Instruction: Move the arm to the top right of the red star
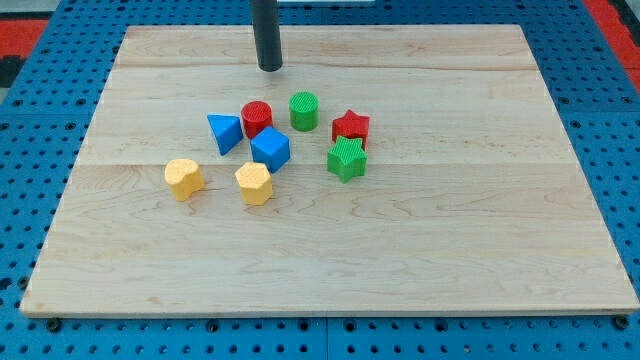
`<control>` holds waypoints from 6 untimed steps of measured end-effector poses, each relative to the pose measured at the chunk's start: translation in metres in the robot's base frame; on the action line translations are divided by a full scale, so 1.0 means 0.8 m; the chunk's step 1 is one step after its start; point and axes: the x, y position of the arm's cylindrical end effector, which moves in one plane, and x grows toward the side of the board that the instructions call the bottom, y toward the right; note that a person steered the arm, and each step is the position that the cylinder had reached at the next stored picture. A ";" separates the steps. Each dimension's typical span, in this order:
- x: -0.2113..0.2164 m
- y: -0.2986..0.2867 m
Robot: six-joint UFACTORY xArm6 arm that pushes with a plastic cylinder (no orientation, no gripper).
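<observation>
Red star (351,126): ridged top, touching green star (347,159); my tip (270,68) well apart, upper left.

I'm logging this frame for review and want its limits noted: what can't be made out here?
- The rod above my tip: cut off by the view's top edge, so the arm itself is unseen.
- Red star: its lower front is hidden by the green star, so whether they touch is unclear.
- The far sides of all blocks, such as the blue cube: hidden in this single view.
</observation>
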 end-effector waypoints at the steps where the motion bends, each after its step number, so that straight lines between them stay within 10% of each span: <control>1: 0.000 0.000; 3: -0.001 -0.002; 4: -0.003 0.111; 6: 0.121 0.233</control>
